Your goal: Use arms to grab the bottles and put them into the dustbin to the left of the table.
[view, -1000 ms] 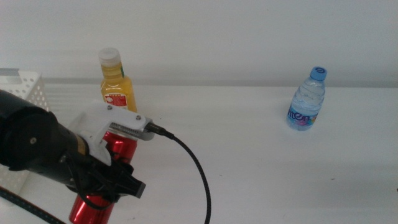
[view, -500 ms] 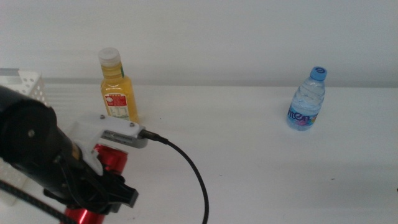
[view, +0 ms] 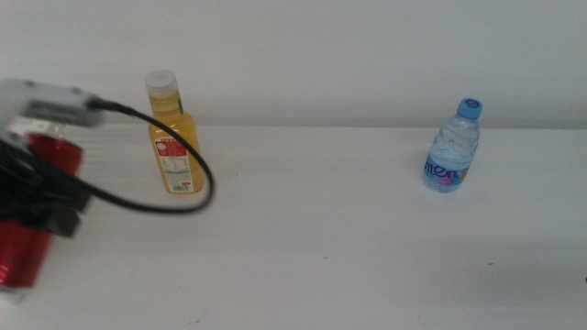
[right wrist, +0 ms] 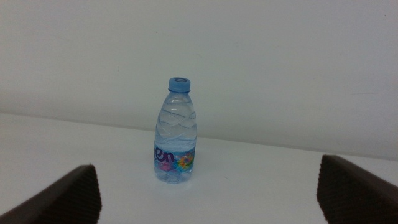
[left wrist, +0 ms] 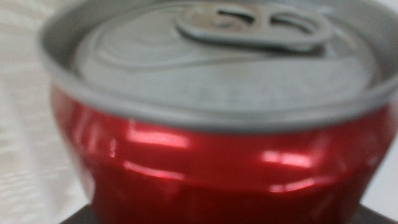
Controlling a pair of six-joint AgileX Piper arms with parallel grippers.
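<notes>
My left gripper (view: 44,200) is at the far left of the middle view, blurred and shut on the slim red can (view: 26,240). The can hangs lifted above the table (view: 312,229). The left wrist view is filled by that can (left wrist: 217,155) and its silver top. The yellow-orange juice bottle (view: 174,137) stands upright at the back left, behind the loop of the arm's black cable (view: 197,188). At the back right stands the small blue-capped water bottle (view: 452,151). It also shows in the right wrist view, where the water bottle (right wrist: 176,134) is well ahead of my open right gripper (right wrist: 206,167). The dustbin is out of view.
A white wall (view: 321,55) rises behind the table's far edge. White tabletop stretches between the juice bottle and the water bottle. The right arm does not show in the middle view.
My left arm has lifted the red can and swung it left, from in front of the juice bottle to the picture's left edge. The white basket seen earlier at the left is now covered.
</notes>
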